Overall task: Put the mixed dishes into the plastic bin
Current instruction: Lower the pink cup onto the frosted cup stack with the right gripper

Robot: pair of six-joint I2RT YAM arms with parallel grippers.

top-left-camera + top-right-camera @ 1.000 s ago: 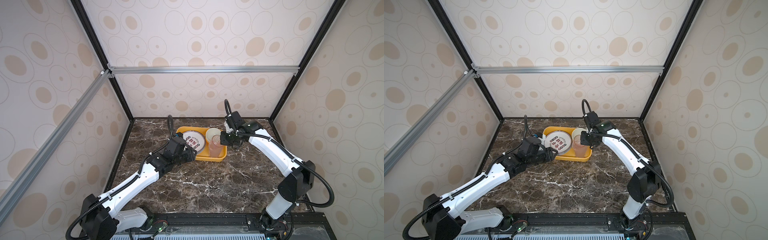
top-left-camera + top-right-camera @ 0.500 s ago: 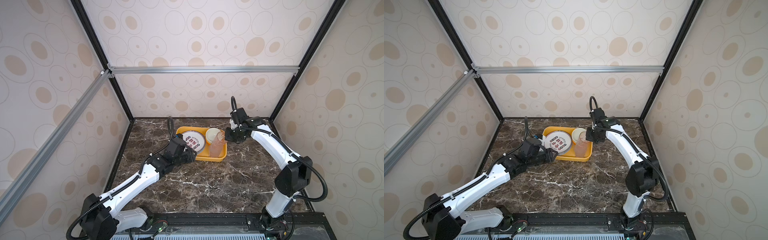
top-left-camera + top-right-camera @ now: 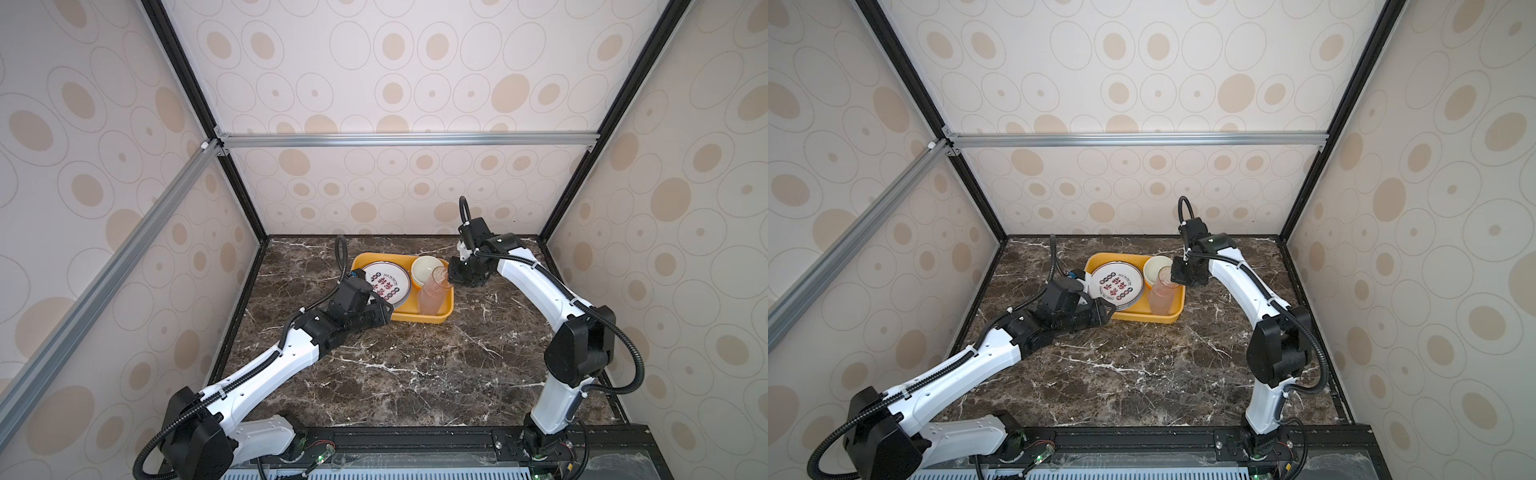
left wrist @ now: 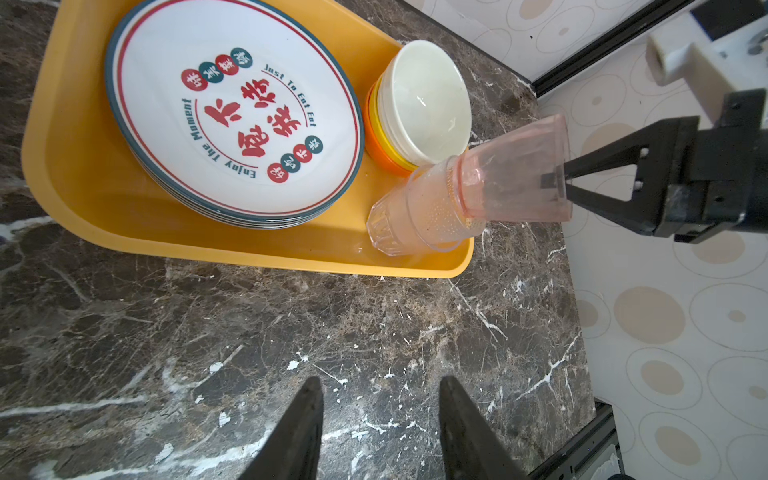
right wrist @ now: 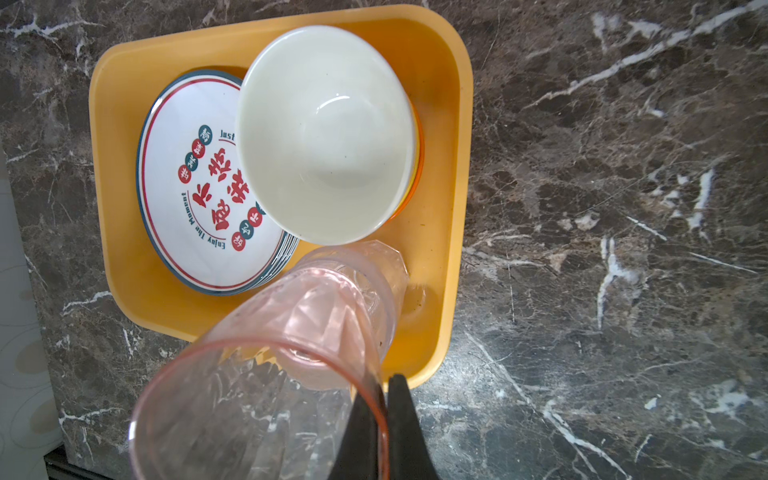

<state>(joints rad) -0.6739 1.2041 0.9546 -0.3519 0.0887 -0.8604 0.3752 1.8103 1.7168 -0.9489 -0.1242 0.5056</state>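
Note:
The mustard-yellow plastic bin (image 3: 419, 319) (image 3: 1150, 319) lies at the back of the marble table. In it are a stack of white plates (image 3: 384, 282) (image 4: 232, 116) with red characters and nested bowls (image 3: 428, 269) (image 5: 328, 133), off-white on top. A pinkish cup (image 3: 434, 291) (image 4: 515, 174) sits in a clear cup (image 4: 415, 212) at the bin's near right corner. My right gripper (image 3: 449, 277) (image 5: 384, 386) is shut on the pinkish cup's rim. My left gripper (image 3: 388, 309) (image 4: 382, 382) is open and holds nothing, well above the table at the bin's near left side.
Black frame posts and patterned walls close in the table (image 3: 415, 374) on three sides. A black rail (image 3: 415, 436) runs along the front edge. The dark marble in front of the bin carries only my two arms.
My right wrist has swung right and back, still pinching the pinkish cup, which stays in the bin's near right corner. The left arm has barely moved.

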